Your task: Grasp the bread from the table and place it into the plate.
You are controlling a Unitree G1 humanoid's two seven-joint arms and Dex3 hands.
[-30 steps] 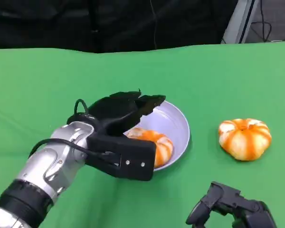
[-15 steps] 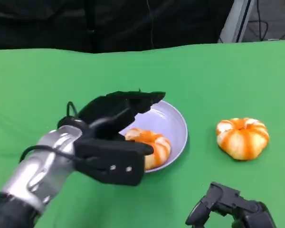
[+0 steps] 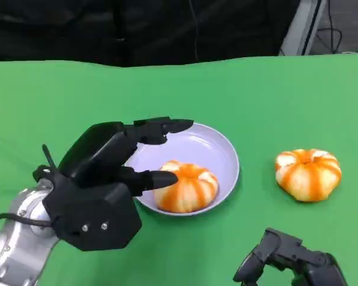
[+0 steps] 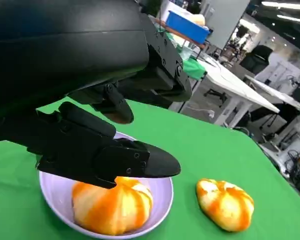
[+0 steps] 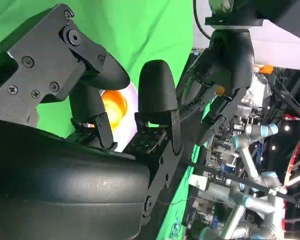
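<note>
Green cloth; centre frame, bread in lilac plate; left hand spread, empty: release step; next, clear away; right hand curled, empty

This is a robotics lab or test workshop, not a home or kitchen. The work surface is a table covered in plain green cloth, backed by a black curtain with cables hanging down it, like a staged recording set. In the left wrist view, the room beyond holds long white workbenches, a blue bin, a black office chair and ceiling strip lights. The right wrist view shows another robot arm with blue joints and further machinery with loose wiring beside the table.
</note>
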